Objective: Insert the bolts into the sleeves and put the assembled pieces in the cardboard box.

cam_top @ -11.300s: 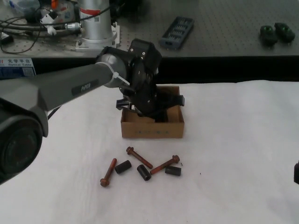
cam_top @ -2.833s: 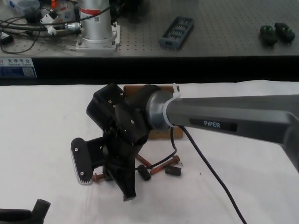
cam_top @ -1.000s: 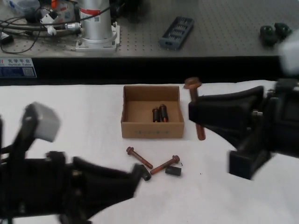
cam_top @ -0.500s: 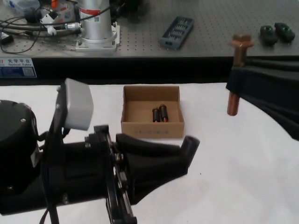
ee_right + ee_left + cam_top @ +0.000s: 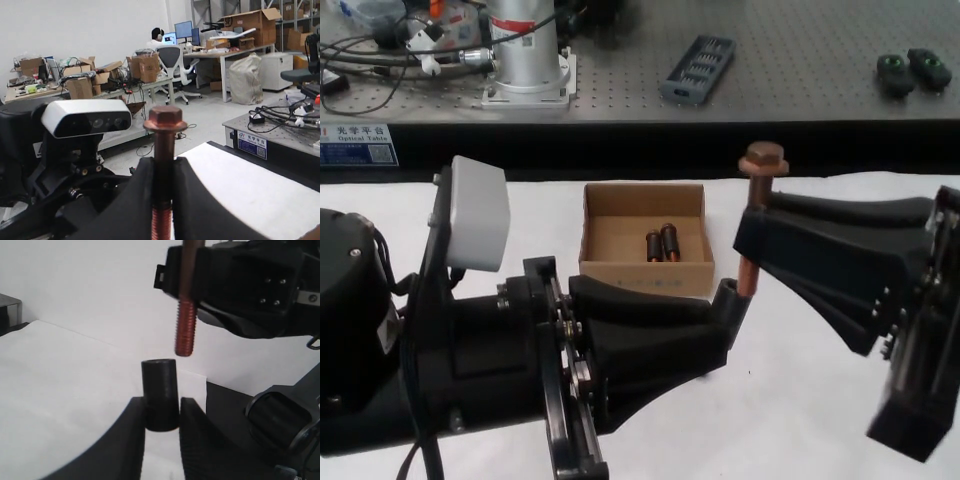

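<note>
Left wrist view, query: where is the copper-coloured hex-head bolt (image 5: 184, 315)?
Reply: Clamped upright in the right fingers (image 5: 142, 200), tip just above the black cylindrical sleeve (image 5: 160, 390), not touching. That sleeve is gripped by the left fingers (image 5: 125, 435), above the white table (image 5: 780, 400).
Query: Change?
Reply: Half a second ago the bolt stood well off to the right. Alignment appears nearly reached; insertion is next, then the brown cardboard box (image 5: 645, 275).
</note>
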`<state>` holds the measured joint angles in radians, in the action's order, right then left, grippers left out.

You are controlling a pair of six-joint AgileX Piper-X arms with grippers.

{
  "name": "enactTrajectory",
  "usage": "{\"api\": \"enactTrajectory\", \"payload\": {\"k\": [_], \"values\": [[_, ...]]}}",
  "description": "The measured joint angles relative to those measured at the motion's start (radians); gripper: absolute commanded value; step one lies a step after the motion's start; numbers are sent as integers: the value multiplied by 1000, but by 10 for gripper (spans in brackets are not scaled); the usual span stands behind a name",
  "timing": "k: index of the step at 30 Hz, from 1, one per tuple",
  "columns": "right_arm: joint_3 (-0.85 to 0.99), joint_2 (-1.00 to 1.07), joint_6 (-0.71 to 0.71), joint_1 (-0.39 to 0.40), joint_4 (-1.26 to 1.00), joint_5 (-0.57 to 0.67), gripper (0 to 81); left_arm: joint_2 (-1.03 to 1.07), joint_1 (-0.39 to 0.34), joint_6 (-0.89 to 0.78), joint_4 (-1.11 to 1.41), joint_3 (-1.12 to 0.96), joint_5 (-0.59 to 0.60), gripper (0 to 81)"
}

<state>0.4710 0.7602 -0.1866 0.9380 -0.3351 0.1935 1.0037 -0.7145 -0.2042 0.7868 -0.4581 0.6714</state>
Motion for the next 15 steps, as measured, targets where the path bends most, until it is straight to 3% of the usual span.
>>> {"api": "enactTrajectory", "payload": {"k": [15], "values": [[-3, 9, 0, 0, -4, -1, 37, 0, 0, 0, 0, 0, 5, 6]]}}
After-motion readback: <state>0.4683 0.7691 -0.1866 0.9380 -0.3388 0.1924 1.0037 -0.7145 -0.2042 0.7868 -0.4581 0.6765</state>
